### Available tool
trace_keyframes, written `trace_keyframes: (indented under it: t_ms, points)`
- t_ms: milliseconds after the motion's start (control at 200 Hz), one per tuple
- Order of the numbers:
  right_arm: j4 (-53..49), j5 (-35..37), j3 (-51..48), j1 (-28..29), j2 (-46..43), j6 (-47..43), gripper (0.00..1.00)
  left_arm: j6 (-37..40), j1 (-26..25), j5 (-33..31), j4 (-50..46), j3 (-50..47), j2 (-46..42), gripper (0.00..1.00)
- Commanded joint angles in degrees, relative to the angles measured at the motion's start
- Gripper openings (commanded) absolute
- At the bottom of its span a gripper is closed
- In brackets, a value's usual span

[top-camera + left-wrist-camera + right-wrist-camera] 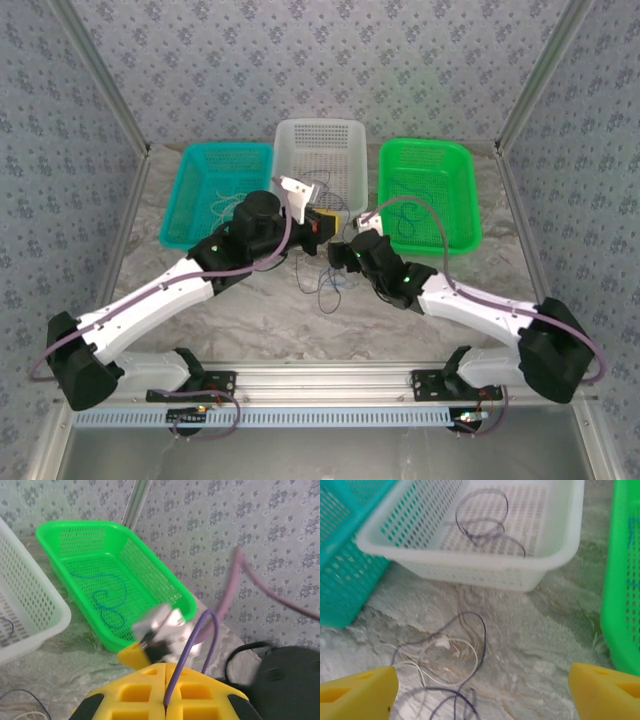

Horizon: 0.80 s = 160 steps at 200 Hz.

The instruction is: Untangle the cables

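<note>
A loose tangle of thin purple and whitish cables point(445, 650) lies on the marbled table in front of the white basket, also seen from above as the tangle point(320, 285). My left gripper point(165, 666) is shut, with a purple cable point(192, 645) pinched between its yellow fingers; the cable arches up and over to the right. From above, the left gripper point(322, 222) hovers just in front of the white basket. My right gripper point(480, 695) is open, its yellow fingers point(357, 692) spread wide over the tangle with nothing between them. In the top view the right gripper point(338, 256) sits close beside the left one.
Three baskets stand along the back: a teal basket point(190, 190) holding a whitish wire, a white basket point(560, 555) holding a dark looped wire point(485, 525), and a green basket point(165, 587) holding a blue wire point(107, 597). Patterned walls enclose the table.
</note>
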Motion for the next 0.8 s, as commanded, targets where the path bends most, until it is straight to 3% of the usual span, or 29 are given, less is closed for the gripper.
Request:
trace_keyframes:
  t_ms: [0,320,580,795]
  points:
    - [-4.64,-0.4,1.15,0.12,4.41,4.52,0.87,3.53,-0.17,-1.34,1.93,5.84,-3.46,0.0]
    - [-8.92,0.12,-2.39,1.66,9.23,11.03,0.83,7.93,1.9,-1.07,-3.02,14.29,-4.69,0.0]
    - [-8.71,2.59,-5.96,2.67,1.41,10.9,0.9,8.91,6.36,-2.03,-5.41,15.02,-4.92,0.0]
    - [-9.27,-0.92,-9.44,-0.03,-0.92,9.93,0.9,8.62,10.71,0.3,-5.35,17.67,-2.86,0.0]
